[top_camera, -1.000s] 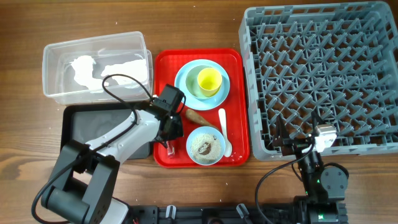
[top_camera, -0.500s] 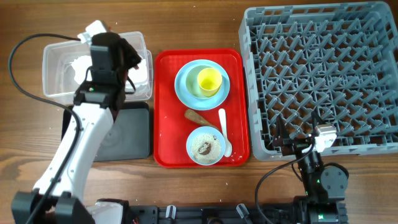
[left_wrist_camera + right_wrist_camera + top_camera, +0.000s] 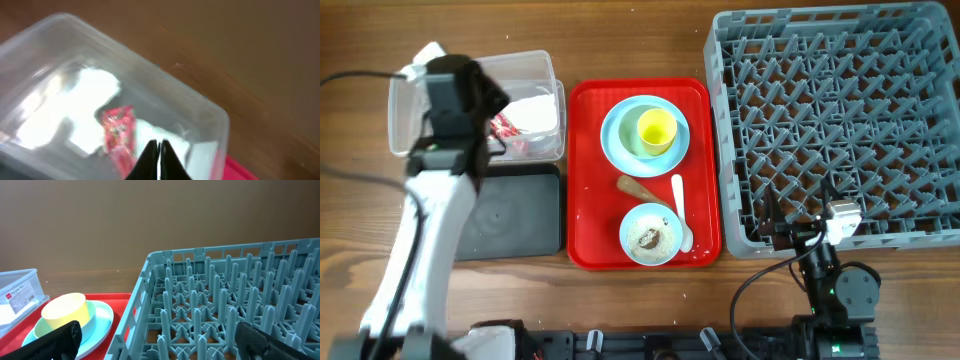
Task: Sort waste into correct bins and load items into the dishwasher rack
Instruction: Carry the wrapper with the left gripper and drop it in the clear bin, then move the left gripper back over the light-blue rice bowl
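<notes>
— The red snack wrapper (image 3: 505, 127) is inside the clear tub's (image 3: 400, 140) walls, at ten o'clock on the table. Has it let go?

— Can't tell. The left gripper (image 3: 159, 147) is pinched shut just beside it. It should open low, then lift straight.

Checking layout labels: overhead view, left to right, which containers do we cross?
clear tub → red serving tray → dishwasher rack. The black tray shares the tub's span, so left out.

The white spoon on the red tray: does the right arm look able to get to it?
Probably yes. The spoon lies uncovered on the red tray. The near corner of the dishwasher rack stands between it and the right arm, so the arm would likely go over or round it.
</notes>
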